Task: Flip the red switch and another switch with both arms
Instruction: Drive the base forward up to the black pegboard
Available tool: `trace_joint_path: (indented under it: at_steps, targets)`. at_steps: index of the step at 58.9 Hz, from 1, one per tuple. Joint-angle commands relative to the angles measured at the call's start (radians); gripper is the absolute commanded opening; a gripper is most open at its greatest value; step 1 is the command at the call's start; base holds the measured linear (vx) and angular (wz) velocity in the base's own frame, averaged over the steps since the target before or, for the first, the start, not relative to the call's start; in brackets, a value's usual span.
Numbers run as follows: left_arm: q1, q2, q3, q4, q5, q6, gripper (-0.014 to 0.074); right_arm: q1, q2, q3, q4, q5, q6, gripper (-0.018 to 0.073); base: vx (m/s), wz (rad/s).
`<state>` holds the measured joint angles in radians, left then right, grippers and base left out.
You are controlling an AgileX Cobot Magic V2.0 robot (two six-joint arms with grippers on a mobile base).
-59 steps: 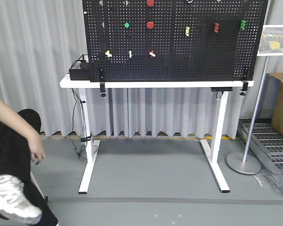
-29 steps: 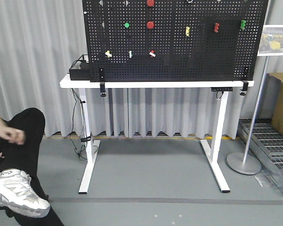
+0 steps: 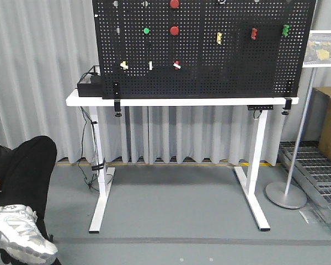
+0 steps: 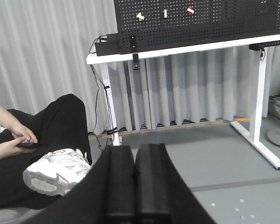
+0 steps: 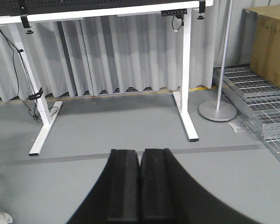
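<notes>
Front view: we stand well back on the grey floor, squarely facing the white table and black pegboard. The whole table is in frame; the board's top is cut off.

Left wrist view: we sit low behind the left gripper, fingers pressed together, looking toward the table's left end. It shares the board's bottom row and the near-left sneaker with the front view.

Right wrist view: we sit low behind the right gripper, likewise closed, facing the table legs. It shares the round stand base, far right, with the front view.
</notes>
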<state>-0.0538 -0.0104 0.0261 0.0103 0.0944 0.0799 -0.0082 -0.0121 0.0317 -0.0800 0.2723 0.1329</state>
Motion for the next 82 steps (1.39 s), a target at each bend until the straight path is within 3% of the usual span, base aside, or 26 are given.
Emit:
trace_joint_path:
  at_steps: [1, 41, 82]
  targets:
    - [0.001, -0.017, 0.019, -0.01, -0.085, -0.011, 0.0003, -0.004, -0.01, 0.005, -0.006, -0.08, -0.01, -0.0006, 0.14, 0.02]
    - [0.001, -0.017, 0.019, -0.01, -0.085, -0.011, 0.0003, -0.004, -0.01, 0.005, -0.006, -0.08, -0.01, -0.0006, 0.23, 0.02]
    - [0.001, -0.017, 0.019, -0.01, -0.085, -0.011, 0.0003, -0.004, -0.01, 0.005, -0.006, -0.08, -0.01, -0.0006, 0.43, 0.01]
